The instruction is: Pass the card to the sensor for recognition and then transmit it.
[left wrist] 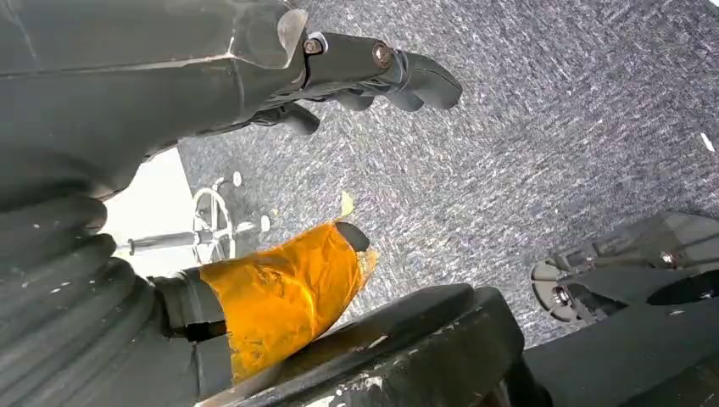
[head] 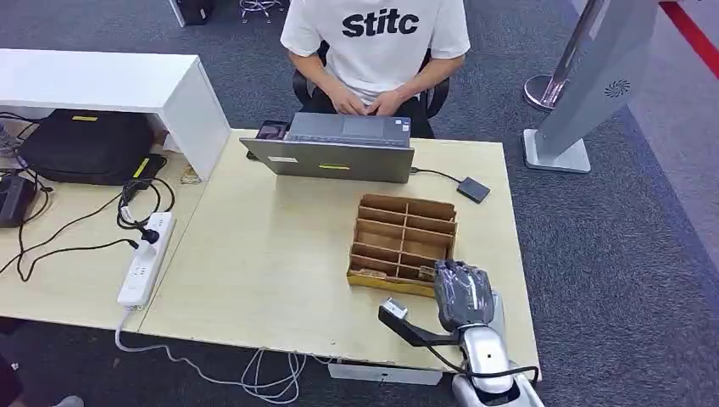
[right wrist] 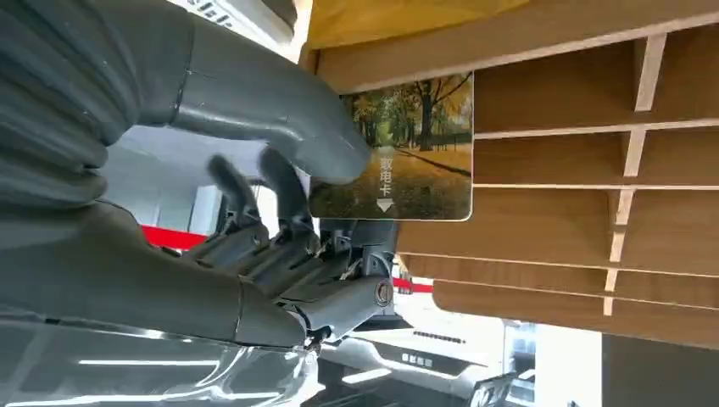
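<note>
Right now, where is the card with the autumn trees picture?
In the right wrist view the card is pinched by the right robot hand, against the wooden organizer; from the head view that robot hand is at the organizer's near right corner.

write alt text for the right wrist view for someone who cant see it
The robot's right hand pinches a card printed with an autumn tree path, thumb on its face, against a slatted wooden organizer. Beyond the fingers, a blurred red stripe shows.

Card [right wrist: 407, 153] printed with autumn trees in gold and green; brown wooden organiser [head: 404, 244]; possibly orange-taped left thumb [left wrist: 284, 292]
</note>
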Controlling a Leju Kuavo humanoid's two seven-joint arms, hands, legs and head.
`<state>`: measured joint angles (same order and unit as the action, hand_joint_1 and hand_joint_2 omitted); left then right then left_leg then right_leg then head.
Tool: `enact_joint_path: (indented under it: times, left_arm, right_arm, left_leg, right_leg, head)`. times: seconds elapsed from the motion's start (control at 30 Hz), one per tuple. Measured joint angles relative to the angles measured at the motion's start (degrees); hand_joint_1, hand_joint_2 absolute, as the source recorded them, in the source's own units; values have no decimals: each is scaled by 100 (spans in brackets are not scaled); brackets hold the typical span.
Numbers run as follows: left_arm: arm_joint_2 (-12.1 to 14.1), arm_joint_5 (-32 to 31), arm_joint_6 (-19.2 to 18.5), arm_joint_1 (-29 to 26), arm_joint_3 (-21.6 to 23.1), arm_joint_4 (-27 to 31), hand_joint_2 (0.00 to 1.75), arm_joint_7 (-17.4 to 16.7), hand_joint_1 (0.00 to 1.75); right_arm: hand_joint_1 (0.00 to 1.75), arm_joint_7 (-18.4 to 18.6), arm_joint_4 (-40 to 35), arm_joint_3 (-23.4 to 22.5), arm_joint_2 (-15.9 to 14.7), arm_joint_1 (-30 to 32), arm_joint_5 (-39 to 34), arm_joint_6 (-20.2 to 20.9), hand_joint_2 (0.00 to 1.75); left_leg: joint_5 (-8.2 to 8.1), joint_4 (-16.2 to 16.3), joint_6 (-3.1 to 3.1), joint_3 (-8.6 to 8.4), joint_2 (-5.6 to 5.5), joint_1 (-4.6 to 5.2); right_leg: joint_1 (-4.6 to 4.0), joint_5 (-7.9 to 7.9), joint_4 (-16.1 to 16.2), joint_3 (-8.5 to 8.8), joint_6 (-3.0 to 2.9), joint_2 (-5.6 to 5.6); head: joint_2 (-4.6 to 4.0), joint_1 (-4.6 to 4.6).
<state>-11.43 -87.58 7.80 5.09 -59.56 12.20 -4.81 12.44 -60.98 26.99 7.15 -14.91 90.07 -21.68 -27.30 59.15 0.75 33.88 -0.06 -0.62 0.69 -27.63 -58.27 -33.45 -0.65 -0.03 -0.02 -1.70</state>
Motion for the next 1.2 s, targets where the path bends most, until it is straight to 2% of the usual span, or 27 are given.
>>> enact_joint_path:
  times: [0.17, 0.43, 0.47, 0.63, 0.77, 0.8, 0.83, 1.0, 1.1, 1.2]
  left_arm:
    - [0, 0, -2, 0, 0, 0, 175, 0, 0]
    - [0, -4, -2, 0, 0, 0, 175, 0, 0]
    - [0, -7, -2, -1, 0, 0, 175, 0, 0]
    - [0, -9, -2, -1, 0, 0, 175, 0, 0]
    - [0, -11, -2, -1, 0, 0, 175, 0, 0]
    - [0, -11, -2, -1, -2, 0, 175, 0, 0]
    - [0, -15, -4, -1, -2, 0, 175, 0, 0]
    - [0, -26, -26, 1, -2, 0, 175, 0, 0]
    - [0, -28, -44, 1, 33, 0, 175, 0, 0]
    - [0, -28, -55, 5, 126, 0, 175, -2, 0]
  right_arm:
    - [173, -4, 0, 0, -2, -4, 0, -9, 175]
    - [169, 17, -184, 0, -24, -9, 0, -103, 175]
    - [173, 18, -287, 0, -33, -8, 0, -98, 175]
    - [169, -64, -1019, -22, -70, 8, 0, -76, 175]
    - [169, -314, -1911, -161, -70, 74, 0, 32, 175]
    - [175, -358, -2080, -199, -70, 83, 0, 81, 175]
    - [171, -424, -2235, -225, -66, 97, 0, 96, 175]
    - [175, -868, -2736, -476, 157, 28, -4, 362, 175]
    - [175, -857, -2695, -579, 306, -220, -75, 520, 175]
    - [175, -1034, -2386, -820, 546, -626, -591, 888, 175]
  left_leg:
    - [0, 0, 0, 0, 0, 0]
    - [0, 0, 0, 0, 0, 0]
    - [0, 0, 0, 0, 0, 0]
    - [0, 1, 0, -1, 1, 0]
    - [0, 1, 0, 0, 0, 0]
    - [0, 1, 0, 0, 0, 0]
    - [0, 1, 0, 0, 0, 0]
    - [0, 0, 0, 0, 2, 0]
    - [2, 0, 2, -1, 2, 0]
    - [7, 0, 4, -4, 4, 0]
  right_leg:
    - [0, 0, 0, 0, 0, 0]
    - [0, 0, 0, 0, 0, 0]
    - [0, 0, 0, 0, 0, 0]
    - [0, 0, 0, 0, 0, 0]
    - [0, 0, 0, 0, 0, 0]
    - [0, 0, 0, 0, 0, 0]
    - [0, 0, 0, 0, 0, 0]
    - [0, 1, -1, 2, 0, 1]
    - [0, 2, -2, 2, -1, 0]
    - [0, 5, -3, 3, -3, 2]
  head:
    - [0, 0]
    - [0, 0]
    - [0, 0]
    - [0, -2]
    - [0, 0]
    - [0, 0]
    - [0, 0]
    - [0, 0]
    - [0, 0]
    - [0, 0]
